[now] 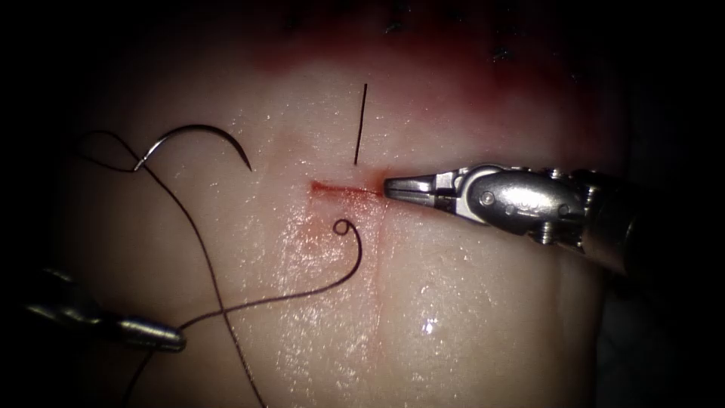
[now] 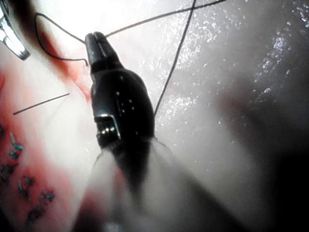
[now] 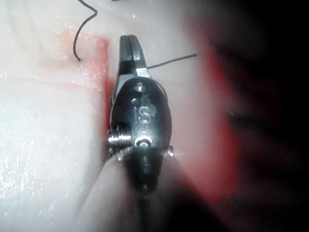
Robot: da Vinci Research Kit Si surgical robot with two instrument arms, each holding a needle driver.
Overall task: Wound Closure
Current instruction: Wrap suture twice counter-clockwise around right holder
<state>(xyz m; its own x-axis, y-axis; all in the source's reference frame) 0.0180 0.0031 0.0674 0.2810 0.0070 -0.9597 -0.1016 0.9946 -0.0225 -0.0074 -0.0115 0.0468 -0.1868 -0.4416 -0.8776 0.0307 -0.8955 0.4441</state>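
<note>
Endoscope view: needle (image 1: 198, 140) free beside cut (image 1: 343, 188).

The right arm's tool (image 1: 396, 186) enters the endoscope view from the right, its shaft slanting up toward the wrist and its jaws pressed together into a blunt point aimed left, with nothing between them. In the right wrist view the same tool (image 3: 129, 48) shows its jaws closed and empty beyond the rounded wrist body. The left arm's tool (image 1: 170, 336) lies low, pointing right, jaws closed. In the left wrist view this tool (image 2: 96, 41) tapers to a closed tip.
</note>
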